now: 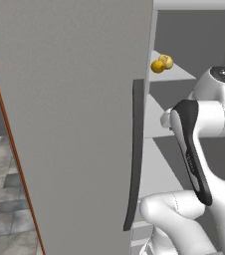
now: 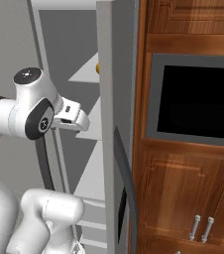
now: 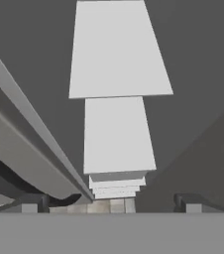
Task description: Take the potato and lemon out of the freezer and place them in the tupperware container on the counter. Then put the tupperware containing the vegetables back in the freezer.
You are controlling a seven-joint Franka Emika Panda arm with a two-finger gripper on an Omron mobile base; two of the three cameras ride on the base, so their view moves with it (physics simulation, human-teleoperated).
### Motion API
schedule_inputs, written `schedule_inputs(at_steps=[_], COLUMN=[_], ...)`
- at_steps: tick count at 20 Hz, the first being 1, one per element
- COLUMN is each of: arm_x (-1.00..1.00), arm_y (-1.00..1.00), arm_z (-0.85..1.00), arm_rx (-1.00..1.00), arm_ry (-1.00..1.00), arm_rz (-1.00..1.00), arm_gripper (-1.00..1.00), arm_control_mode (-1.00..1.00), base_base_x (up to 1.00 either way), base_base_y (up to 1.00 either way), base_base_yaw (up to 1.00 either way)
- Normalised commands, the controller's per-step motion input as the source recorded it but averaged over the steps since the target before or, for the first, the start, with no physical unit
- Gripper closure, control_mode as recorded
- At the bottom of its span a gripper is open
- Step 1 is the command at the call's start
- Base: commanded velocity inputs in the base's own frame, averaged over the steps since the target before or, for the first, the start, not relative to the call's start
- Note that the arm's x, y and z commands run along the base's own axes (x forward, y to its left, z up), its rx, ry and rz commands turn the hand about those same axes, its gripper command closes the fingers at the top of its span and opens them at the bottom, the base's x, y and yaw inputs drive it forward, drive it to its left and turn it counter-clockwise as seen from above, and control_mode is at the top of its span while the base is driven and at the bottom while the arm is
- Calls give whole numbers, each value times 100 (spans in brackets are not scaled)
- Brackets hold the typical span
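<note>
**Ana:** Potato [image 1: 166,61] and lemon [image 1: 158,66] are together on an upper shelf [image 1: 176,73] of the freezer [image 1: 194,30], touching each other and near the front edge of the shelf. I think this helps, because the arm does not need to reach deep.

**Ben:** And the door [image 1: 69,124]? It covers most of the left base view.

**Ana:** It is the closed neighbouring door, beside the opening. Its long dark handle [image 1: 134,154] runs down the edge, close to the robot's elbow. In the right base view the open door's edge is just beside the wooden cabinet [image 2: 183,188] with the dark oven window [image 2: 198,101].

**Ben:** Where is the claw [image 3: 111,206]?

**Ana:** High, in the opening. The hand view looks down along the pale shelves, which stand one under another like steps. The two tips are wide apart and nothing is between them, so it carries nothing.

**Ben:** So the fruit is just above it?

**Ana:** I judge so. The hand must rise and turn toward the upper shelf. On one side is the door edge, on the other the dark inner wall [image 3: 203,99], and the shelves come out in the middle, so the free room is a narrow vertical channel.

**Ben:** What is the risk?

**Ana:** Probably the shelf edges and the door handle when the arm lifts. The lemon is nearer to the front, so it looks easier to take first.
</note>
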Motion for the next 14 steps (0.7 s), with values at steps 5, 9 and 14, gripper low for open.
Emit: schedule_inputs(at_steps=[5, 9, 14], arm_x=[45, 44, 28], arm_y=[-30, -21, -13], arm_z=[21, 56, 69], arm_rx=[2, 0, 0], arm_ry=[-4, -14, -14], arm_rz=[0, 0, 0], arm_gripper=[-100, -100, -100], arm_control_mode=[-100, -100, -100], base_base_x=[0, 0, 0], base_base_y=[0, 0, 0], base_base_yaw=[0, 0, 0])
